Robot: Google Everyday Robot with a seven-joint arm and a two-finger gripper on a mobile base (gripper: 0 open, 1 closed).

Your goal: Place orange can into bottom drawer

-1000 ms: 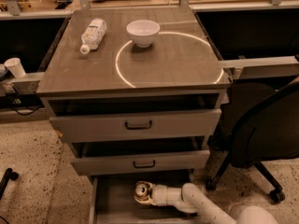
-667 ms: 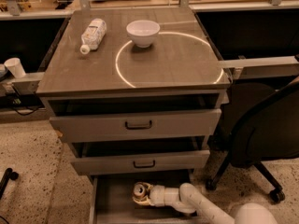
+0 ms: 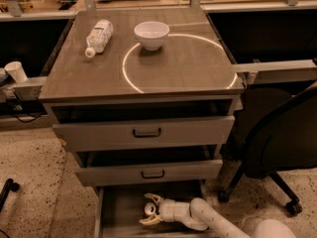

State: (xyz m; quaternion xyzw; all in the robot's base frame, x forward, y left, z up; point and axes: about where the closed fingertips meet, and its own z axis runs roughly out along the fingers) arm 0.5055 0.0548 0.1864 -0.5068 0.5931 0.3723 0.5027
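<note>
The bottom drawer (image 3: pixel 116 207) is pulled out below the two black-handled drawers, showing its grey floor. The orange can (image 3: pixel 147 209) stands upright inside it, silver top facing up. My gripper (image 3: pixel 151 210) reaches into the drawer from the right. Its fingers (image 3: pixel 154 198) are spread, one on each side of the can with a gap between them and it. The white arm runs off to the lower right.
On the cabinet top lie a white plastic bottle (image 3: pixel 98 36) on its side and a white bowl (image 3: pixel 151 34). A black office chair (image 3: pixel 282 148) stands close on the right. A white cup (image 3: pixel 16 71) sits on a ledge at the left.
The fingers have spread apart from the can, which now stands on the drawer floor. The arm has shifted slightly.
</note>
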